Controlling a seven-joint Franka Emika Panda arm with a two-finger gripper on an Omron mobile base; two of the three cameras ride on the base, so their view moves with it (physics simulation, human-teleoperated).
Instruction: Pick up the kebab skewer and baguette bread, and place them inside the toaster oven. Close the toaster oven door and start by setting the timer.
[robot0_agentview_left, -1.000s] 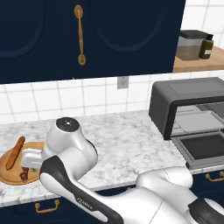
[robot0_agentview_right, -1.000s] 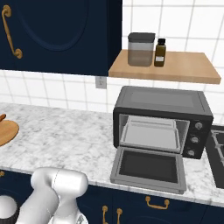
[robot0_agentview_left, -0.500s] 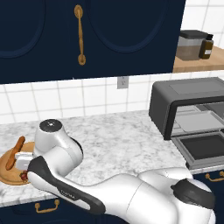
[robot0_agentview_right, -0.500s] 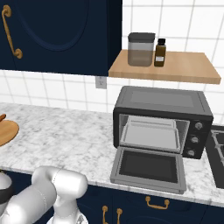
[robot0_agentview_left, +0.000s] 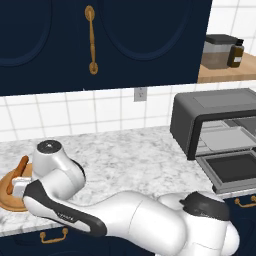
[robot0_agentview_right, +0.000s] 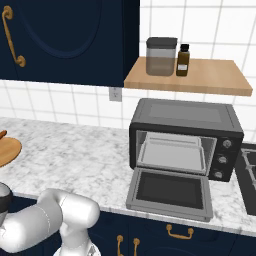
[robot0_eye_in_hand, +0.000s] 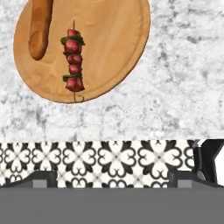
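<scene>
Arm has swung left over the wooden plate (robot0_eye_in_hand: 109, 65). Pincer (robot0_eye_in_hand: 111, 179) open wide, empty. Skewer (robot0_eye_in_hand: 73, 61) lies on the plate ahead of the fingertips, bread (robot0_eye_in_hand: 39, 28) just beside it. Oven (robot0_agentview_right: 185, 135) well off right, door (robot0_agentview_right: 170, 192) down. Skewer pickup likely next.

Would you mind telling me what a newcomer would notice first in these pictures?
Probably the toaster oven at the right of the counter, its door folded down flat. Then the round wooden plate at the counter's left, with the skewer and baguette lying side by side on it, and the open hand above them.
</scene>
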